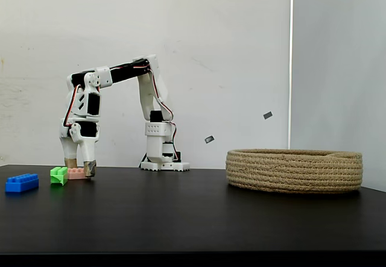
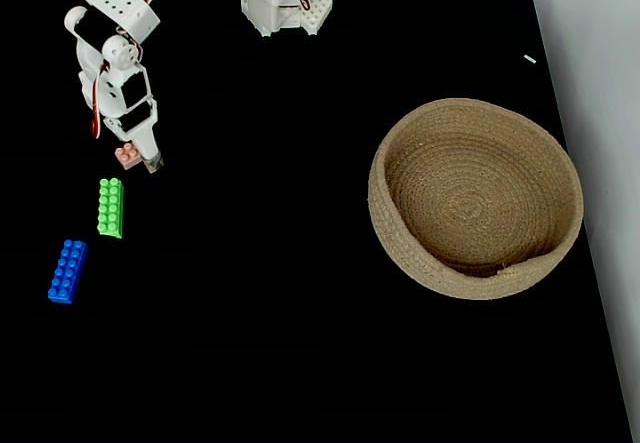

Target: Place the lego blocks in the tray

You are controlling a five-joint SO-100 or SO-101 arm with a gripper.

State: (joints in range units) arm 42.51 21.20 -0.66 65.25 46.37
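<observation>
On the dark table (image 1: 181,213) the blue brick (image 1: 22,183) lies farthest out to the left of the hand in the side-on fixed view, untouched. The green brick (image 1: 58,175) sits just beside the hand. The hand (image 1: 79,167) stands fingertips down on the table, its fingers apart with the pink brick (image 1: 76,173) between them; whether they press on it yet I cannot tell. In the fixed view from above, the pink brick (image 2: 127,156) pokes out by the fingertip. The likely trouble: closing off-centre would twist or squirt the small brick out, perhaps knocking the green one. The rope tray (image 1: 294,170) waits empty, well apart to the right in both views, a long carry for a weak pinch.
</observation>
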